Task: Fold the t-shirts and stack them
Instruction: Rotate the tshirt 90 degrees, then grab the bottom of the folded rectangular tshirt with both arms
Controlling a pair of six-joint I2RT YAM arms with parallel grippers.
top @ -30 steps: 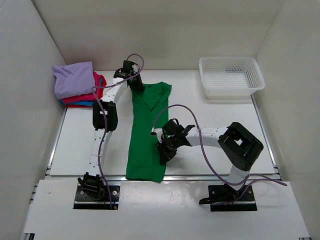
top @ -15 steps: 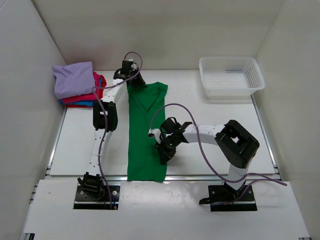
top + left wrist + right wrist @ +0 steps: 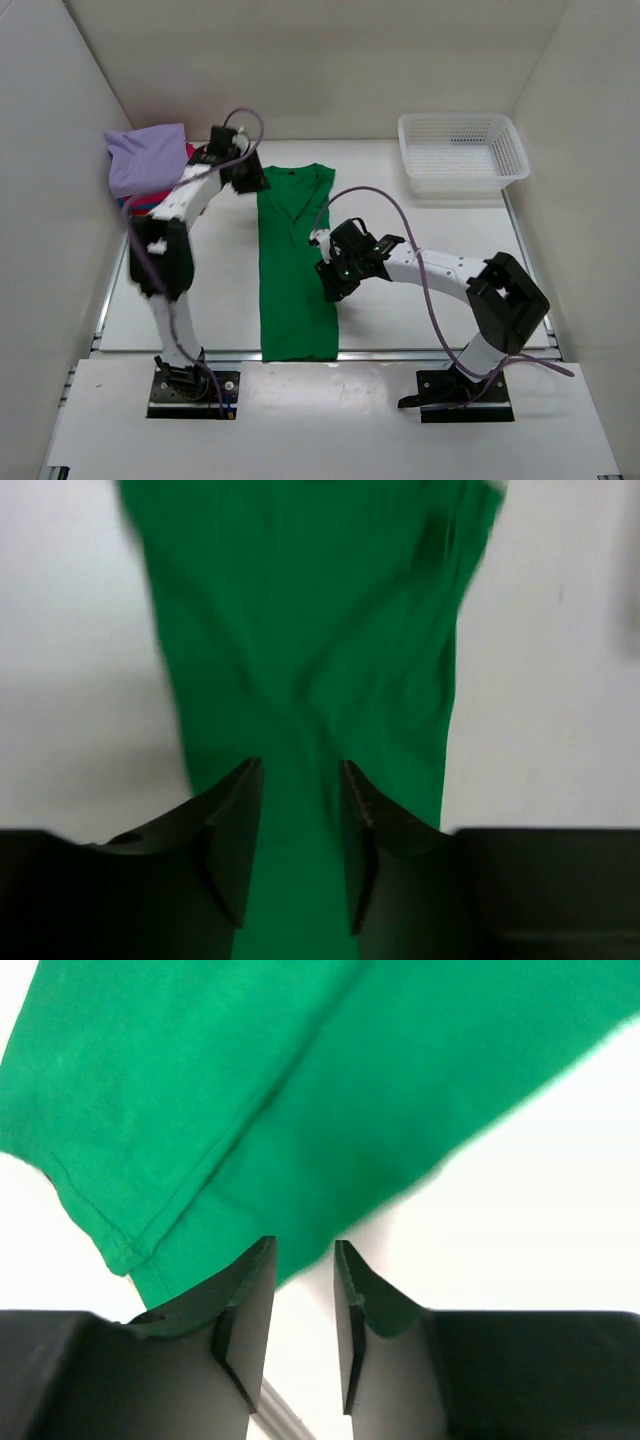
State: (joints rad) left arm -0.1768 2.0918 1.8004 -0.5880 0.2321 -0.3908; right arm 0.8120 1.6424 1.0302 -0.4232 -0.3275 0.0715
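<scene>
The bright green t-shirt (image 3: 295, 270) lies on the table as a long narrow strip, dark collar at the far end. My left gripper (image 3: 250, 178) sits just left of the collar. In the left wrist view the left gripper (image 3: 298, 780) is open, with the green shirt (image 3: 300, 630) flat below it. My right gripper (image 3: 333, 285) is at the shirt's right edge, about halfway down. In the right wrist view the right gripper (image 3: 305, 1260) is open over bare table, with the shirt's edge (image 3: 250, 1090) just beyond. Folded shirts, lavender (image 3: 145, 160) on top, are stacked at the far left.
A white mesh basket (image 3: 460, 150) stands at the far right corner. White walls close in the table on the left, back and right. The left arm stretches across the front of the folded stack. The table's near edge (image 3: 330, 355) runs just below the shirt's hem.
My left gripper has moved left, off the collar, and the left arm has swung toward the stack. My right gripper has shifted slightly up. The shirt lies straighter.
</scene>
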